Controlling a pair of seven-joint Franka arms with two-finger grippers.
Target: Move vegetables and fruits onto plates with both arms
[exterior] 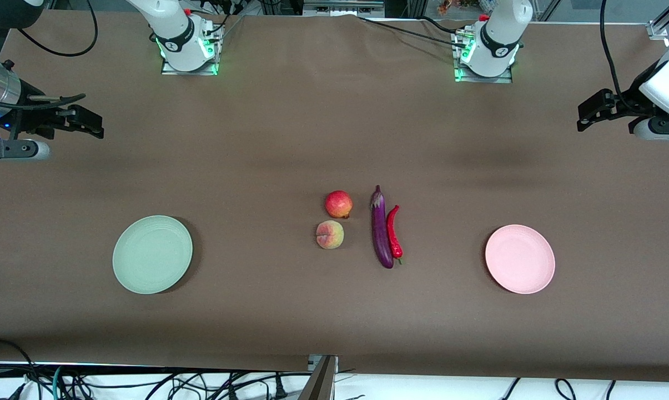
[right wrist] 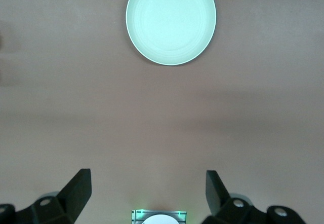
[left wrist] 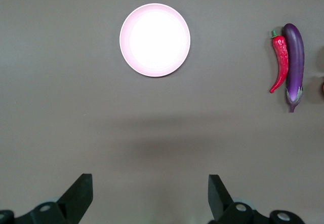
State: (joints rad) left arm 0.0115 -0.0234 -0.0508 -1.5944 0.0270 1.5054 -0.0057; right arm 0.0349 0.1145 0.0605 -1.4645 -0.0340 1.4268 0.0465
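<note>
Brown matte cloth covered the whole table [exterior: 290, 128], with both arm bases fixed along the edge farthest from the front camera. Left gripper [left wrist: 150, 193]: fingers spread wide, nothing between them, raised over bare cloth at the left arm's end of the table; arm waiting. Right gripper [right wrist: 149, 191]: likewise spread wide and empty, raised over bare cloth at the right arm's end. Pink plate [exterior: 519, 259]: flat on the cloth toward the left arm's end, nothing on it. Green plate [exterior: 152, 254]: toward the right arm's end, nothing on it. Eggplant [exterior: 381, 229]: long, slim, glossy purple, lying at mid-table with its stem cap farther from the front camera. It looked smooth and probably slippery; a grip across the middle of its length would likely balance it best. Chili pepper [exterior: 393, 230]: shorter, curved, shiny red, lying along the eggplant on the pink plate's side and touching or nearly touching it. It was thin and probably light, so a finger would have to enter that narrow gap, or the grip be taken near the free curved end. Pomegranate [exterior: 338, 204]: round, red, on the eggplant's green-plate side; likely firm, prone to roll, best pinched across its widest part. Peach [exterior: 330, 234]: round, pink-yellow, creased, just beside the pomegranate and nearer the front camera; same handling judged.
</note>
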